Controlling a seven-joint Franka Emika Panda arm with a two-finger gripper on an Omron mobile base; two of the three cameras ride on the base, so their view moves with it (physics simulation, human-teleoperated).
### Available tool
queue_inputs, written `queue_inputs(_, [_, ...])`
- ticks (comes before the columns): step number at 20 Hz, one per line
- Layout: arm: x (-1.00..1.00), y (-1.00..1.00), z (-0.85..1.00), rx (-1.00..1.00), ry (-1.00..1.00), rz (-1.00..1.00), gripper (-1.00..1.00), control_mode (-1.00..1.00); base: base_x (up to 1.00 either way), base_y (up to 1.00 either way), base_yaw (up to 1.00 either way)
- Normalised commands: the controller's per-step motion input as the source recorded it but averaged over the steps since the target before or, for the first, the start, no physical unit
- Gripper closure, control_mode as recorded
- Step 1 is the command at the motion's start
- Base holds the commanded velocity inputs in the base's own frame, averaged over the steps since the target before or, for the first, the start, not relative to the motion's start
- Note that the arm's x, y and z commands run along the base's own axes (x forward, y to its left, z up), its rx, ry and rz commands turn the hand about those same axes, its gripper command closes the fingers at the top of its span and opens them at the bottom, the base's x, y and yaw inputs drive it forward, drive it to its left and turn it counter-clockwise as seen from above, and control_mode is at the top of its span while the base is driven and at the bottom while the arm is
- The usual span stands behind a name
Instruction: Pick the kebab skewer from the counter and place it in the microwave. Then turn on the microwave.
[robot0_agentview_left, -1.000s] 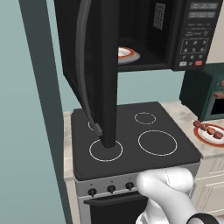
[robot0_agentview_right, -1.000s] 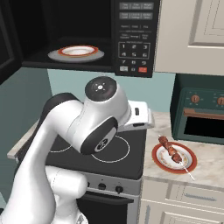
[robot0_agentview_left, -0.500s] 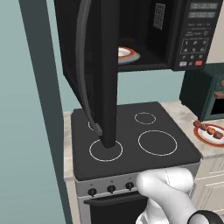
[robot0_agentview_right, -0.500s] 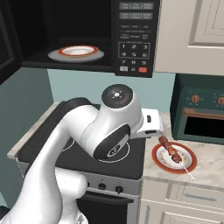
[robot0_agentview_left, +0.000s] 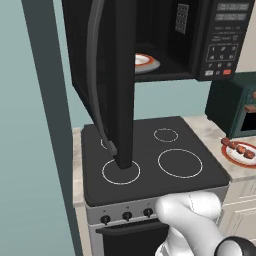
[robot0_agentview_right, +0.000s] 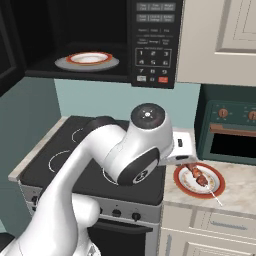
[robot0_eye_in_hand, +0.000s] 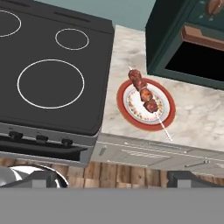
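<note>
The robot is at the first step: reaching for the kebab skewer (robot0_eye_in_hand: 144, 92). The skewer lies across a red-rimmed plate (robot0_eye_in_hand: 167, 114) on the counter (robot0_eye_in_hand: 205, 118), just beside the black stovetop (robot0_eye_in_hand: 52, 78) and in front of the green toaster oven (robot0_eye_in_hand: 188, 39). The gripper (robot0_eye_in_hand: 113, 179) hangs above the plate and off to one side, with its two fingers wide apart and nothing between them. It is not touching the skewer yet. I think the next move is to come down over the meat chunks, turn so the fingers sit on both sides of the stick, and then squeeze. The skewer is thin and lies flat, so the fingers must go low, close to the plate. The microwave (robot0_agentview_right: 152, 45) is up above the stove with its door (robot0_agentview_left: 112, 85) swung wide open. Inside it sits another plate (robot0_agentview_right: 89, 59) on the glass tray, and that plate looks bare. The skewer plate holds just the skewer.
</note>
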Motion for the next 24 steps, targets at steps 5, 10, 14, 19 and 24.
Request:
queue_inputs(5, [0.06, -0.14, -0.22, 0.00, 0.05, 0.00, -1.00, -1.00, 0.00, 0.00, 0.00])
queue_inputs(10, [0.10, -0.15, -0.18, 0.00, 0.00, 0.00, -1.00, -1.00, 0.00, 0.00, 0.00])
queue_inputs(14, [0.14, -0.12, -0.17, 0.00, 0.00, 0.00, -1.00, -1.00, 0.00, 0.00, 0.00])
queue_inputs(19, [0.20, -0.09, -0.16, 0.00, 0.00, 0.00, -1.00, -1.00, 0.00, 0.00, 0.00])
queue_inputs(24, [0.18, -0.13, -0.15, 0.00, 0.01, 0.00, -1.00, -1.00, 0.00, 0.00, 0.00])
